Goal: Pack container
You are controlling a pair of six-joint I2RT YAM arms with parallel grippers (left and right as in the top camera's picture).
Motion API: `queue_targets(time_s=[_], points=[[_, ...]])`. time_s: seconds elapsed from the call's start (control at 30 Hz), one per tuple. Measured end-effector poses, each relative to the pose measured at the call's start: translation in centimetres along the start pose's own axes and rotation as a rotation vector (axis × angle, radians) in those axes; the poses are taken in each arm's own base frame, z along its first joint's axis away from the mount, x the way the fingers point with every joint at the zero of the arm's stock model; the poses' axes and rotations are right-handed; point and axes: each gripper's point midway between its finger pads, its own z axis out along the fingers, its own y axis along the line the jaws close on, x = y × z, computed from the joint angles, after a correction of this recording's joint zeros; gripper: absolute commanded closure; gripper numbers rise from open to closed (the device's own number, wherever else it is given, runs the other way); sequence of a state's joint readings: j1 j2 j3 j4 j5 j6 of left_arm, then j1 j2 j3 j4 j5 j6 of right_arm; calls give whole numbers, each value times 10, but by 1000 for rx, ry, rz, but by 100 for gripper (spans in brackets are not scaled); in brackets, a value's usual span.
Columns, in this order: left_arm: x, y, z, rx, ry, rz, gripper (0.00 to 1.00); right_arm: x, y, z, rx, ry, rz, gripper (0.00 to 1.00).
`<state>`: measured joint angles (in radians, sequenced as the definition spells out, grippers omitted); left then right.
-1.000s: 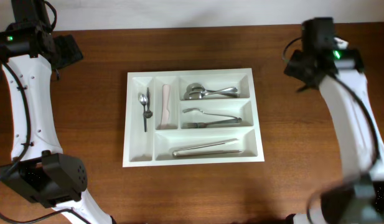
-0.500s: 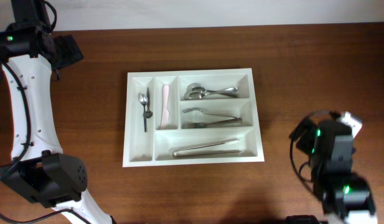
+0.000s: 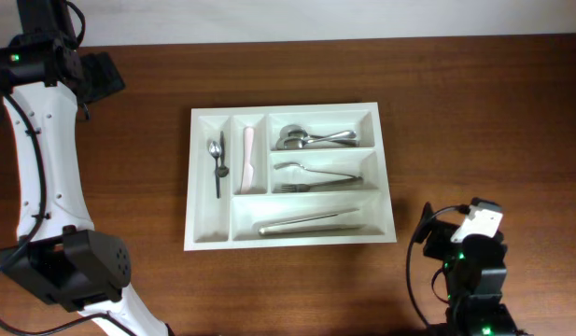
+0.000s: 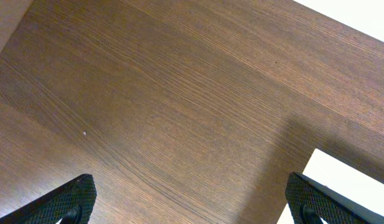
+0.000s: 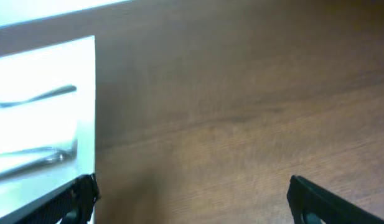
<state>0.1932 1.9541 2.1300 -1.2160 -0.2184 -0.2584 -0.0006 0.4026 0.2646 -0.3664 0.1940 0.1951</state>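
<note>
you had the left gripper [image 4: 190, 199] and right gripper [image 5: 192, 196] wide open, both empty. the cutlery tray [image 3: 205, 222] lay on the table [image 3: 474, 112].

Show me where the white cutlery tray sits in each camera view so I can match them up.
Overhead: tray in the middle of the picture, cutlery in its compartments.
Left wrist: only a white corner at the lower right, apparently the tray.
Right wrist: blurred tray along the left edge.
Shared landmark: the brown wooden table around it in all three.
</note>
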Motion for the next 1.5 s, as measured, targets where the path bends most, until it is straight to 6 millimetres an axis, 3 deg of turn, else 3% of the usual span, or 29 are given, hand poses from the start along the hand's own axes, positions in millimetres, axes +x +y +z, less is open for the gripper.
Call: queue_targets(time_s=[0.47,0.67,1.2,1.4,1.5], points=[[0,0,0,0,0,0,1,26,7,-9,-88,-3,-126,1],[0,0,0,0,0,0,1,49,6,-10,-97,62,-153,1],[0,0,0,0,0,0,1,25,13,-22,-134,-78,-228,1],[0,0,0,0,0,0,1,28,14,-23,-146,-69,-230,1],[0,0,0,0,0,0,1,41,14,-24,-159,-8,-238,1]])
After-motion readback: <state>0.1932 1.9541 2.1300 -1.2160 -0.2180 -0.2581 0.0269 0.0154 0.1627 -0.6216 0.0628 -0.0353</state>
